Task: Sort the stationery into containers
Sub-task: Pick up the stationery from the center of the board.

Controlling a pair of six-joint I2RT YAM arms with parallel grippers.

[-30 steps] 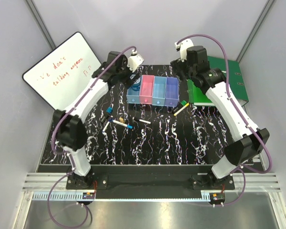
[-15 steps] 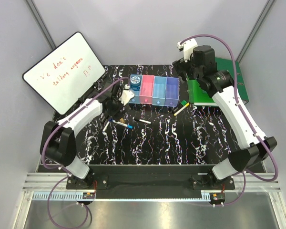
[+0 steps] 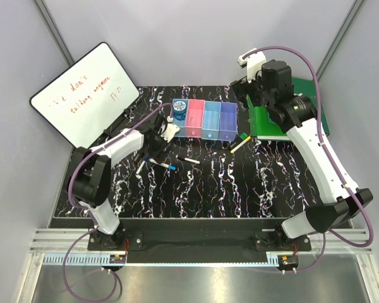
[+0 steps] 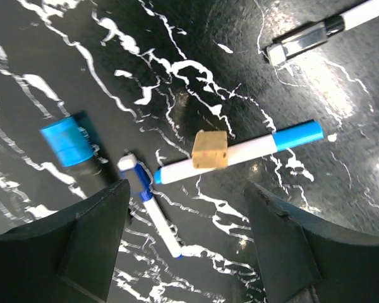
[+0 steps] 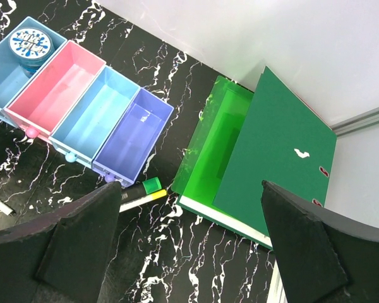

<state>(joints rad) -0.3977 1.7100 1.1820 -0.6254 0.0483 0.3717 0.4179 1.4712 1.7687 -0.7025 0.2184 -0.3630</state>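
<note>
**A:** Top external view first: a row of four joined bins (image 3: pixel 203 120) at the far middle of the table (image 3: pixel 252 189)?

**B:** Yes. Blue, pink, light blue, purple, left to right. A round blue roll (image 3: pixel 180 107) inside the blue one, at its far end.

**A:** And the left jaws?

**B:** Low over the table, just near-left of the blue bin. Spread wide in the left wrist view, gripping nothing. Between the two dark fingers (image 4: pixel 91 249), straight below: a white marker (image 4: pixel 252 148) with a blue cap, flat on the table, with a small tan block (image 4: pixel 210 149) sitting on its barrel.

**A:** Anything else close by?

**B:** A thinner marker (image 4: pixel 155 218), blue at one end, with that end just beside the white marker's bare end. Next to those, a short dark stub (image 4: pixel 66 142) with a blue cap, blurred. Off to the right, a black-tipped marker (image 4: pixel 316 33), well apart from the others.

**A:** Right jaws?

**B:** High above the far right of the table, also wide, holding nothing. Looking down on the bins and on a black marker (image 5: pixel 139 194) with a green cap and a yellow-capped marker beside it, flat on the table just near the purple bin, beside an open green binder (image 5: pixel 265 151).

**A:** Far left?

**B:** A whiteboard (image 3: pixel 85 95) with red writing, propped up, well apart from the bins.
</note>
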